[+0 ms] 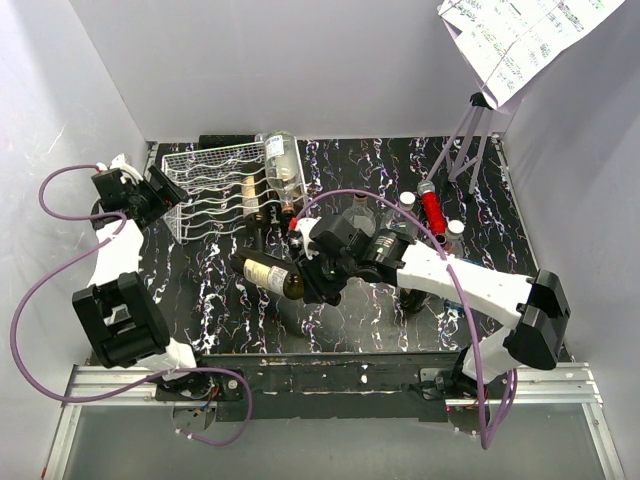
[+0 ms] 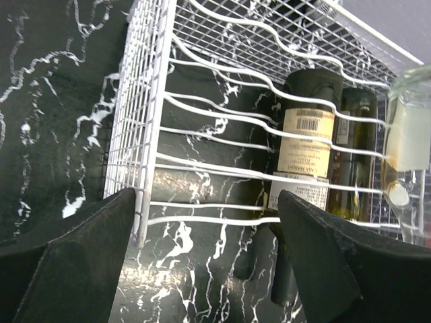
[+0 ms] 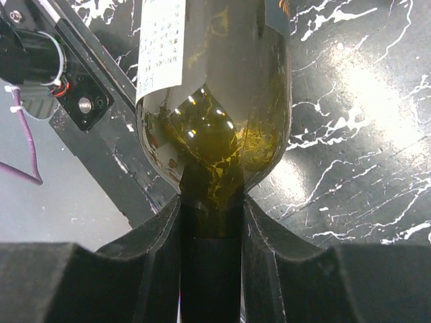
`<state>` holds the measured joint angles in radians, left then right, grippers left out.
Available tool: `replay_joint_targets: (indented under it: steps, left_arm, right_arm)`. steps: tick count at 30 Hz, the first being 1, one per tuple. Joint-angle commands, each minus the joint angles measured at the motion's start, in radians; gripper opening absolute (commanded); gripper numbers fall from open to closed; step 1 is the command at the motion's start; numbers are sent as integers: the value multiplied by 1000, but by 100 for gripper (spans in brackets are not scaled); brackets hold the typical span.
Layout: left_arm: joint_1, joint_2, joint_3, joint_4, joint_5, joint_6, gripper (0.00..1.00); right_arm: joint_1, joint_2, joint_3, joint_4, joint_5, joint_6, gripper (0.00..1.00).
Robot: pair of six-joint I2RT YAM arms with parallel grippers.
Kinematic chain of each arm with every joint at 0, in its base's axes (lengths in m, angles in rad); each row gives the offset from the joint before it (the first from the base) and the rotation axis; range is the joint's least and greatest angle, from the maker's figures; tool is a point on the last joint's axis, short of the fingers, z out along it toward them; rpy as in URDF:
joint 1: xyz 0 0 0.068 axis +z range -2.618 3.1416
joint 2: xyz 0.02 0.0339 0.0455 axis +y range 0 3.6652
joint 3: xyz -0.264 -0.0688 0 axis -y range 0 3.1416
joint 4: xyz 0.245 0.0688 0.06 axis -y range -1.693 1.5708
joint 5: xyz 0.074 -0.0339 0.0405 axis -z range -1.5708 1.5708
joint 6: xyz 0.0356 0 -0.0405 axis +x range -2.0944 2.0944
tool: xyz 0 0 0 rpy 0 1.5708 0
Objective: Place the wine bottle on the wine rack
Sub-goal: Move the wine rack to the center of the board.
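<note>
My right gripper (image 1: 318, 276) is shut on the neck of a dark green wine bottle (image 1: 266, 273) and holds it lying level above the middle of the table, base pointing left. In the right wrist view the fingers (image 3: 158, 235) clamp the neck below the bottle's shoulder (image 3: 215, 134). The white wire wine rack (image 1: 215, 187) stands at the back left with two dark bottles (image 2: 306, 145) and a clear bottle (image 1: 283, 160) on its right side. My left gripper (image 1: 160, 192) is open at the rack's left end, its fingers (image 2: 74, 256) either side of the rack's near corner (image 2: 138, 202).
Several bottles stand behind my right arm, among them a clear one (image 1: 358, 215) and a red one (image 1: 433, 210). A purple tripod (image 1: 470, 140) holding a printed sheet (image 1: 520, 35) stands at the back right. White walls enclose the black marbled table (image 1: 220, 310).
</note>
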<state>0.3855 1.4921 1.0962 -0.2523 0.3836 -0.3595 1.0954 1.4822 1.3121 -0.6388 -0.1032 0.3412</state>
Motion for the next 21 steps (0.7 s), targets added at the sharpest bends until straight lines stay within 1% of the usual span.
replay_joint_targets:
  steps: [1, 4, 7, 10, 11, 12, 14, 15, 18, 21]
  left_arm:
    - [-62, -85, -18, 31, 173, -12, 82]
    - [-82, -113, -27, 18, 166, -7, 80]
    - [-89, -151, -61, 21, 163, -12, 79]
    - [-89, -177, -93, 19, 163, -10, 82]
    - [-92, -187, -102, 16, 159, -10, 82]
    - [-89, -196, -110, 1, 146, -10, 83]
    - [-92, -216, -107, -34, 86, -25, 94]
    - [-89, -228, -105, -56, 30, -35, 98]
    - [-89, -286, -94, -120, -203, -47, 98]
    - [-92, -355, -99, -146, -369, -45, 98]
  right_arm:
    - [4, -7, 62, 192, -7, 31, 1]
    - [6, 21, 84, 197, 20, 47, 1]
    - [6, 53, 84, 229, 72, 97, 1]
    - [15, 78, 73, 281, 99, 154, 1]
    - [21, 87, 73, 294, 152, 166, 1]
    - [29, 99, 78, 303, 174, 180, 1]
    - [40, 118, 88, 318, 224, 205, 1]
    - [44, 127, 91, 327, 246, 212, 1]
    - [57, 151, 104, 344, 312, 243, 1]
    - [60, 168, 101, 378, 349, 269, 1]
